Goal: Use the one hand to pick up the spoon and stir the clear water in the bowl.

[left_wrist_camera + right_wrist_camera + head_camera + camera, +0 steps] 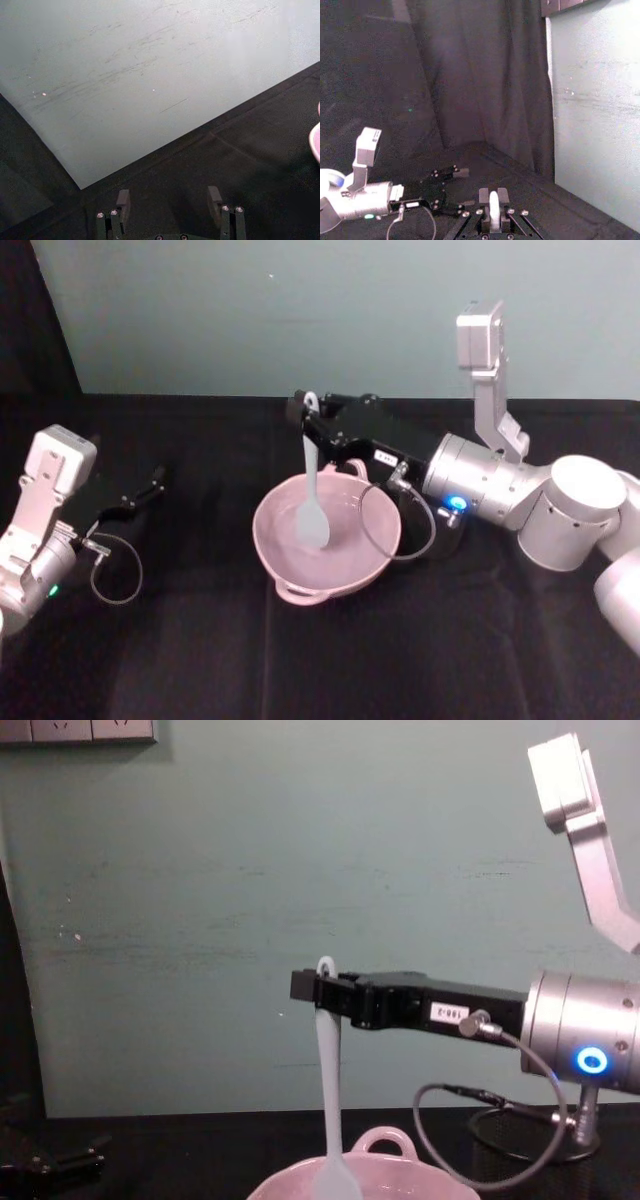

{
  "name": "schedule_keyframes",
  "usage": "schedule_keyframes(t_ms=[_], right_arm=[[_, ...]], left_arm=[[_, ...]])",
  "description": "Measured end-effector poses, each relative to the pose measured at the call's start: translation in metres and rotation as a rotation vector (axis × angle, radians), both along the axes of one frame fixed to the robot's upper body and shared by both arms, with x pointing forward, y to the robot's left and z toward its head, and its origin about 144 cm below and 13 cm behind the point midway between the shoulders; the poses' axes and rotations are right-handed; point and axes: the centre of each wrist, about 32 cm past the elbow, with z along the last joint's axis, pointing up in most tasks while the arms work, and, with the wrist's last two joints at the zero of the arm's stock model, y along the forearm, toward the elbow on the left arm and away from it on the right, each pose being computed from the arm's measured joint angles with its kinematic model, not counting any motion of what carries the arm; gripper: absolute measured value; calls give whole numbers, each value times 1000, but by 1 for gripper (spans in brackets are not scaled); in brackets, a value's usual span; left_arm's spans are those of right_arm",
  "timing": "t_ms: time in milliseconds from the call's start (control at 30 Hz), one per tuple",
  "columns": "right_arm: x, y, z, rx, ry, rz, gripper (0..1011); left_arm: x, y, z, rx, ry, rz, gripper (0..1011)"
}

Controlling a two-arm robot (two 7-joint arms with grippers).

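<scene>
The spoon (311, 490) hangs with its long axis upright. The small oval hole at the handle tip is uppermost and the flat, rounded blade points straight down into the bowl (375, 540). It is a slender white piece, slightly translucent, widening smoothly from a thin handle to the blade. The right end effector (305, 410), black, slim and boxy with a small white label, reaches in level from the counter's right side. Its fingers are pressed together on the top of the handle just below the hole, as the chest view shows (322, 990). Behind it sits a silver cylindrical wrist with a glowing blue ring (592, 1061), from which a grey cable (440, 1120) droops in a loop. The bowl stands about the middle of the black cloth-covered counter (200, 660). It is pale pink and glossy, with a smooth rim and two small arched loop handles. Whether the blade touches the bowl's bottom cannot be told. The left end effector (130, 500) rests near the counter's left edge, its fingers (122, 200) spread apart with nothing between them.
</scene>
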Motion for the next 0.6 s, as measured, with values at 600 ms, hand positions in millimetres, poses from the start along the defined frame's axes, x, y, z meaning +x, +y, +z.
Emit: schedule_keyframes(t_ms=[600], right_arm=[[26, 16, -16, 19, 2, -44, 107]], left_arm=[[0, 0, 0, 0, 0, 0, 1011]])
